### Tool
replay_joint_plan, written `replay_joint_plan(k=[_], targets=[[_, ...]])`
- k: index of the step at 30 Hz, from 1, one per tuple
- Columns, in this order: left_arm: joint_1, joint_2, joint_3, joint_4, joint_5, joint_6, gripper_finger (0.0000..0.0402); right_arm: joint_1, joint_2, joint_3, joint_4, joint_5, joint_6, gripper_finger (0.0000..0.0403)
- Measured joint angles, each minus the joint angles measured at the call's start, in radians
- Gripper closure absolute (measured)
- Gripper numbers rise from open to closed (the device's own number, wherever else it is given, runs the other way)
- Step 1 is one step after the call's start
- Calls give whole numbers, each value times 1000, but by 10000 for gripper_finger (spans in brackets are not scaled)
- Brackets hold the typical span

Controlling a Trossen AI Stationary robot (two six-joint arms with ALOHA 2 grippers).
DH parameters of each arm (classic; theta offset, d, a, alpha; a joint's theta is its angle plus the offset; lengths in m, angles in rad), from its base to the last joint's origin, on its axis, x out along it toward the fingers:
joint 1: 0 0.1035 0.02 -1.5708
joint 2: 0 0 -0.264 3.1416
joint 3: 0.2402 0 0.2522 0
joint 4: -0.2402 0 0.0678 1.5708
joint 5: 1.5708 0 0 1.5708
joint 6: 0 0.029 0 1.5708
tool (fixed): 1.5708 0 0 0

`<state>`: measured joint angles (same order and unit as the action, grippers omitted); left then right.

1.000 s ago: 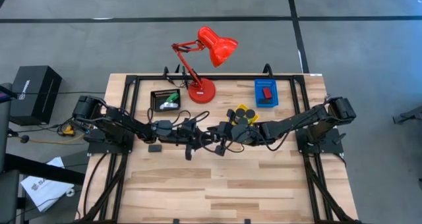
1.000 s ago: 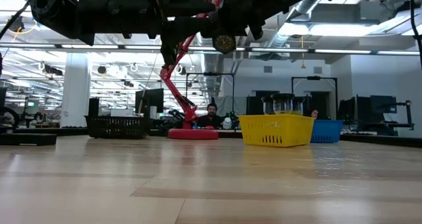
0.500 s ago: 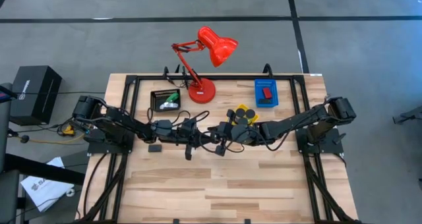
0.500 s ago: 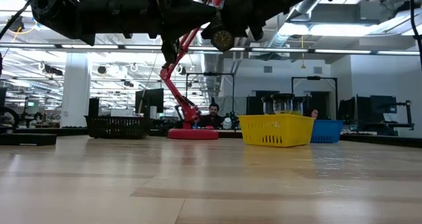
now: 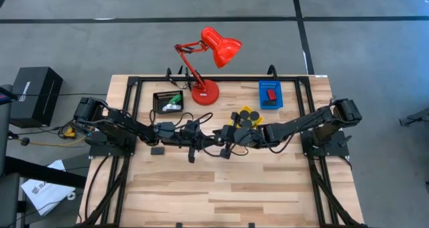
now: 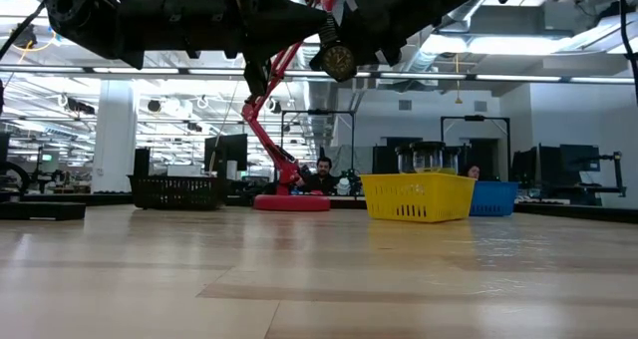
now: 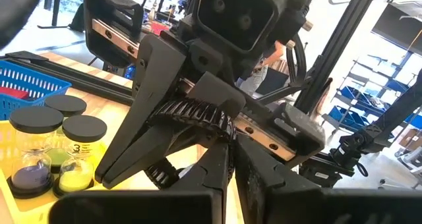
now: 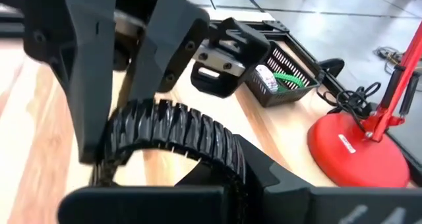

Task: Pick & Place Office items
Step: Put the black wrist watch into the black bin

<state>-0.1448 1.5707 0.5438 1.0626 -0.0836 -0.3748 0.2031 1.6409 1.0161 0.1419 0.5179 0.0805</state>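
1. Above the middle of the table, well clear of the wood, a black wristwatch with a ribbed strap is hanging between the two grippers; in the low view it is showing as a small round disc [image 6: 337,60] up among the dark arms.
2. The left gripper [image 7: 227,141] is reaching in from the left with its fingers clenched on the watch's strap; the right gripper [image 5: 228,135] is meeting it from the right, its fingers also pinched on the same watch; both are equally near, so this is looking like a hand-over.
3. The watch is standing on edge, its round face turning toward the low camera and its strap running between the two sets of fingers; a release by one arm is what the next move seems to be turning on.
4. From above, the watch itself is lying hidden under the wrists; which arm is bearing its weight is hard to make out.
5. Beyond, the yellow tray [image 6: 417,196], with black-lidded jars in it, is standing nearest.
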Motion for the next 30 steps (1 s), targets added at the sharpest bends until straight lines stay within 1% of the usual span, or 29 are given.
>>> replay_joint_plan(k=[5, 11, 14, 15, 18, 21, 24, 26, 30], targets=[[0, 0, 0, 0, -4, 0, 391, -10, 0, 0, 5, 0, -107, 403], [0, 0, 0, 0, -4, 0, 391, -17, 0, 0, 31, -4, -153, 403], [0, 0, 0, 0, 1, 1, 391, -26, 0, 0, 30, -83, -284, 403], [0, 0, 0, 0, 1, 1, 391, -29, 0, 0, 30, -100, -290, 403], [0, 0, 0, -1, 1, 1, 392, -37, 0, 0, 29, -105, -241, 394], [0, 0, 0, -1, -3, 1, 392, -43, 0, 0, 29, -106, -235, 366], [0, 0, 0, -1, -3, 1, 391, -51, 0, 0, 36, -108, -241, 327], [0, 0, 0, -1, -3, 1, 391, -57, 9, 0, 39, -125, -215, 301], [0, 0, 0, -8, -3, 1, 392, -61, 15, 0, 13, -126, -154, 253]])
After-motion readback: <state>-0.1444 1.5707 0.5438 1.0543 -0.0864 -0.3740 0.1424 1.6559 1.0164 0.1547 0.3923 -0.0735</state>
